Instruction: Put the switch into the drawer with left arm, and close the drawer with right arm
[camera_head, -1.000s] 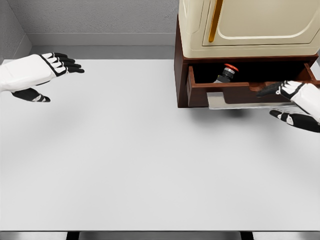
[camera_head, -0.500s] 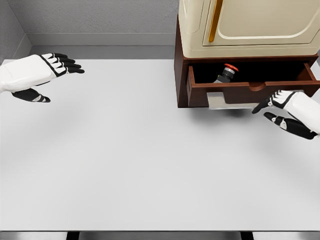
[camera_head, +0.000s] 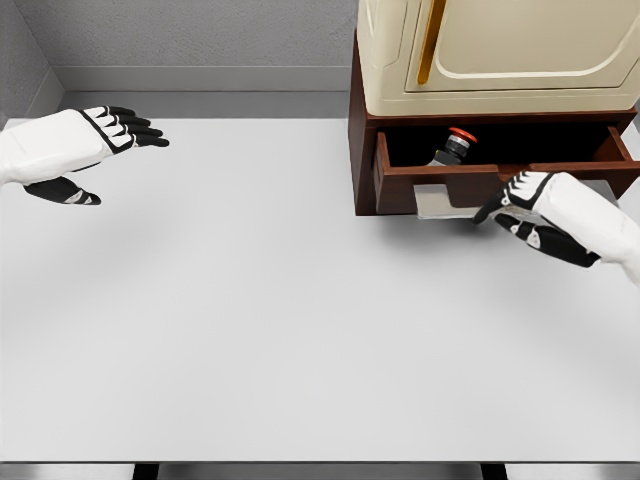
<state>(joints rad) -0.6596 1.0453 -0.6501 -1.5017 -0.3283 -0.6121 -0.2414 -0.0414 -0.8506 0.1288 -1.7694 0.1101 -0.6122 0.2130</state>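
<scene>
Step in hand, by judgement: closing the drawer with the right hand. The switch already lies inside the drawer, up and to the left of the right fingers, with its red cap uppermost. The first half of the task appears complete.

The right fingers are loosely spread and hold nothing. They sit just in front of the drawer's front panel, at or near its lower edge; whether they touch it cannot be told. To close well, the inspector judges that the palm should meet the panel flat and push straight toward the cabinet, near the panel's middle so the drawer does not skew on its runners. The fingers should stay clear of the gap above the panel. A pale plate-like piece shows under the drawer front, just left of the fingers; its purpose is unclear.

The left hand hovers over the white surface, well apart to the left, its fingers extended and holding nothing.

Contents: the drawer is open and holds the switch alone, as far as its dark interior shows. The cream cabinet door above is shut.
</scene>
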